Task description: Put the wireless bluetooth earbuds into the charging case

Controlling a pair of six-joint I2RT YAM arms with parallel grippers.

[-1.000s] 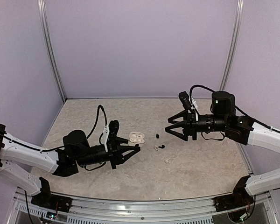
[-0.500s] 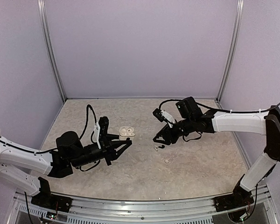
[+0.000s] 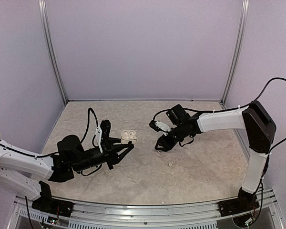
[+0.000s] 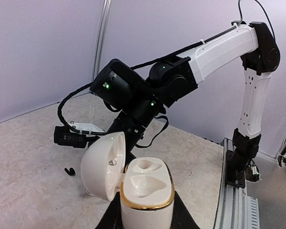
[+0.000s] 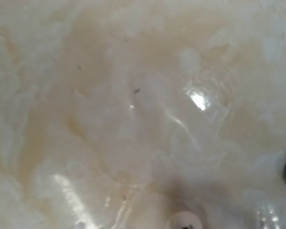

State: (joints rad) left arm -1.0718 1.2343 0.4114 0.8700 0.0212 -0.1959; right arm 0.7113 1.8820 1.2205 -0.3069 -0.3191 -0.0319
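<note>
Where the left gripper (image 3: 126, 143) is clamped on the charging case (image 4: 145, 191), its fingers press both flanks of the base; the hinged lid (image 4: 101, 167) stands swung open beside it; the two moulded sockets (image 4: 142, 174) face upward as bare white hollows. Ahead of this gripper and well apart from it, the right gripper (image 3: 159, 146) points steeply down at the table (image 3: 86, 119); its jaws are slightly apart. Close beneath it lies marbled surface, with a white earbud (image 5: 183, 222) at the lower edge of its wrist view; a second white earbud (image 3: 171, 163) lies near it, toward the arm bases; a black earbud (image 4: 69, 171) rests on the table just beyond the lid. Bare surface separates the two grippers; the back wall (image 3: 143, 57), the corner posts (image 3: 55, 62) and the near rail (image 3: 133, 207) bound the table.
</note>
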